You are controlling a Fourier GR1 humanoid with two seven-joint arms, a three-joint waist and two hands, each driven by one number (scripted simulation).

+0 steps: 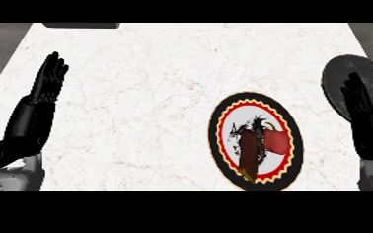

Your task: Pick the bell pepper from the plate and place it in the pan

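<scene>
A red bell pepper (pixel 275 143) lies on a round plate (pixel 222 133) with a black rim and a red and yellow zigzag ring, at the lower right of the white marble counter. A dark brown patch on the plate runs beside the pepper on its left. The dark grey pan (pixel 339 81) sits at the right edge, partly cut off. My right hand (pixel 358 109) stands open with fingers up in front of the pan, right of the plate and apart from the pepper. My left hand (pixel 45 86) rests open at the left edge, fingers up, far from the plate.
A dark flat object (pixel 80 25) shows at the counter's far left edge. The white marble counter (pixel 146 103) spreads wide between the two hands, with darker floor past its left and right edges.
</scene>
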